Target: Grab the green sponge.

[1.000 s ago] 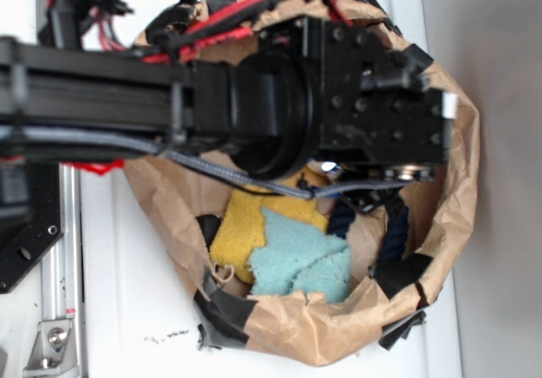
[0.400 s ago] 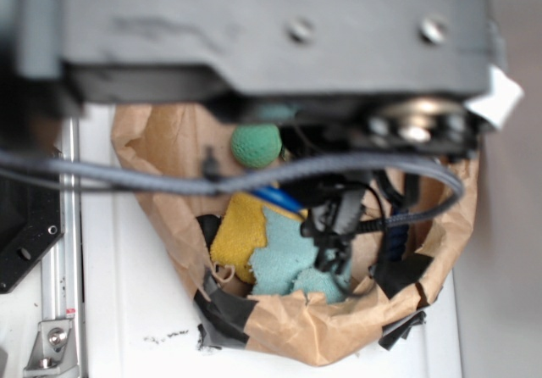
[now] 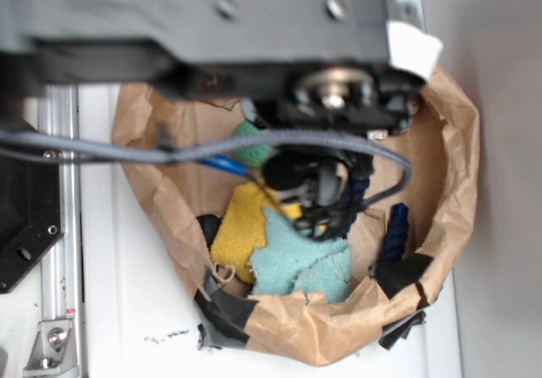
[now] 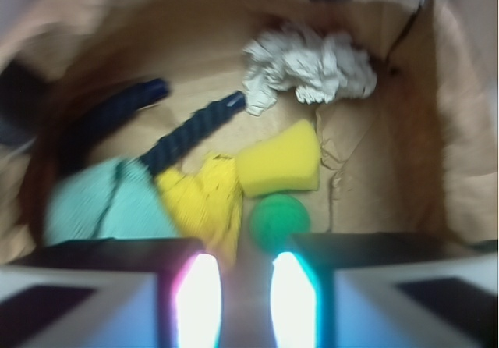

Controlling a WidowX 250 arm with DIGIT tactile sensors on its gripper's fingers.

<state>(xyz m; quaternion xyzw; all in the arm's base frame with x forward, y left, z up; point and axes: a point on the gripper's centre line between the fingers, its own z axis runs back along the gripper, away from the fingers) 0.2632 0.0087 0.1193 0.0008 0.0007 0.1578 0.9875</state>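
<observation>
In the wrist view a yellow sponge (image 4: pixel 279 161) lies on the floor of the brown paper bag (image 4: pixel 390 153). The round green sponge (image 4: pixel 279 221) sits just below it, close to my right finger. My gripper (image 4: pixel 243 297) hovers above them, open, with nothing between its glowing pads (image 4: pixel 196 297). In the exterior view the gripper (image 3: pixel 315 190) hangs inside the bag beside the green sponge, and the yellow sponge is hidden behind it.
A yellow cloth (image 4: pixel 204 200) and a light teal cloth (image 4: pixel 109 204) lie left of the yellow sponge. A dark blue rope (image 4: pixel 183 141) crosses above them. Crumpled white paper (image 4: pixel 312 67) lies at the far side. The bag's walls (image 3: pixel 457 166) stand all around.
The arm has risen toward the exterior camera and then shifted left. The gripper has moved from over the teal cloth up and left, toward the green sponge.
</observation>
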